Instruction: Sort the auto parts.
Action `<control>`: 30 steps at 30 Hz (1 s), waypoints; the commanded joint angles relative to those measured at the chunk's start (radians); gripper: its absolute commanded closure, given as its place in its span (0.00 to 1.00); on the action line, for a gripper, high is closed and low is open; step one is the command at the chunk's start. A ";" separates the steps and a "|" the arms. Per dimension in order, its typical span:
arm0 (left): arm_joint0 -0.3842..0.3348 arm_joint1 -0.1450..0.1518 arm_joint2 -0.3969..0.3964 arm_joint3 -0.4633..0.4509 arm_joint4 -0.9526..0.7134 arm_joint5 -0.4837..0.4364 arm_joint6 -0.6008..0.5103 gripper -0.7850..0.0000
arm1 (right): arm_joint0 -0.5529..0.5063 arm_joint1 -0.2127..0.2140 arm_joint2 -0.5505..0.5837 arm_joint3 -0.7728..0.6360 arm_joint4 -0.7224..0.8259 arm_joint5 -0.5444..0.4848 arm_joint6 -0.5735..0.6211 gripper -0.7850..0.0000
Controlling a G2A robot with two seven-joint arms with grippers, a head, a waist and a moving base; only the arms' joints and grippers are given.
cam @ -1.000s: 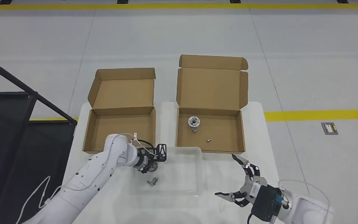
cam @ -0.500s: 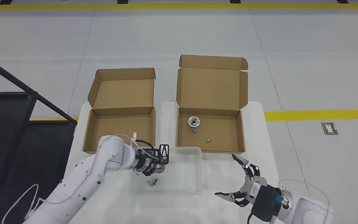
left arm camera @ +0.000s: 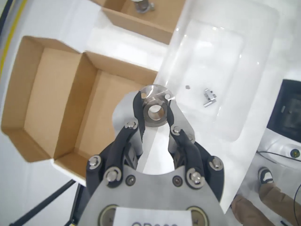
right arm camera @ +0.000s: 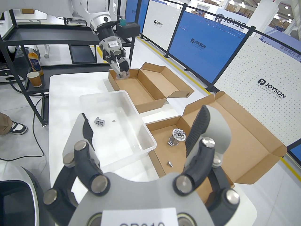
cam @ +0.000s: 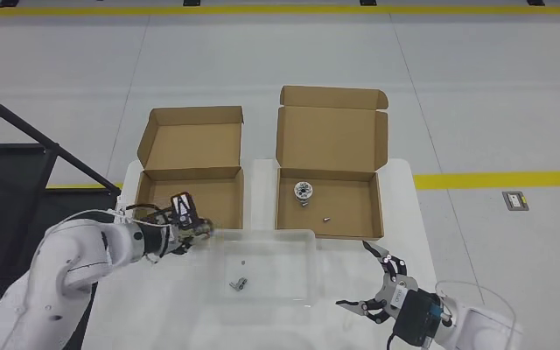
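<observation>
One bushing, pinched in left gripper

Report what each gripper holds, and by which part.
Left gripper clamps a flanged metal bushing by its hub, flange outward. Right gripper is open, holding nothing.

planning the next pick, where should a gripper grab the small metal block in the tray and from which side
Probably across its two long flat sides, coming straight down. The block lies flat on the tray floor, clear of the walls, holed face up; the tray's walls would hinder a sideways approach.
</observation>
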 commanded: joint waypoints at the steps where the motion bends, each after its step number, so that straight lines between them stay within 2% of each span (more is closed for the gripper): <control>1: 0.032 0.006 -0.059 0.000 0.021 0.037 0.026 1.00 | 0.000 0.000 0.000 0.000 0.000 0.000 0.000 0.00; 5: 0.046 0.010 -0.098 0.063 0.053 0.081 0.047 1.00 | 0.000 0.000 0.000 0.000 0.000 0.000 0.000 0.00; 16: 0.046 0.010 -0.098 0.063 0.053 0.081 0.047 1.00 | 0.000 0.000 0.000 0.000 0.000 0.000 0.000 0.00; 18: 0.063 0.009 -0.091 0.062 0.096 0.124 0.054 1.00 | 0.000 0.000 0.000 0.000 0.000 0.000 0.000 0.00; 20: 0.061 0.005 -0.072 0.103 0.095 0.149 0.079 1.00 | 0.000 0.000 0.000 0.000 0.000 0.000 0.000 0.00; 23: -0.006 -0.004 -0.027 0.225 0.100 0.148 0.099 1.00 | 0.000 0.000 0.000 0.000 0.000 0.000 0.000 0.00; 28: -0.224 -0.041 0.129 0.486 0.133 0.115 0.117 1.00 | 0.000 0.000 0.000 0.000 0.000 0.000 0.000 0.00; 30: -0.303 -0.063 0.194 0.587 0.149 0.112 0.156 1.00 | 0.000 0.000 0.000 0.000 0.000 0.000 0.000 0.00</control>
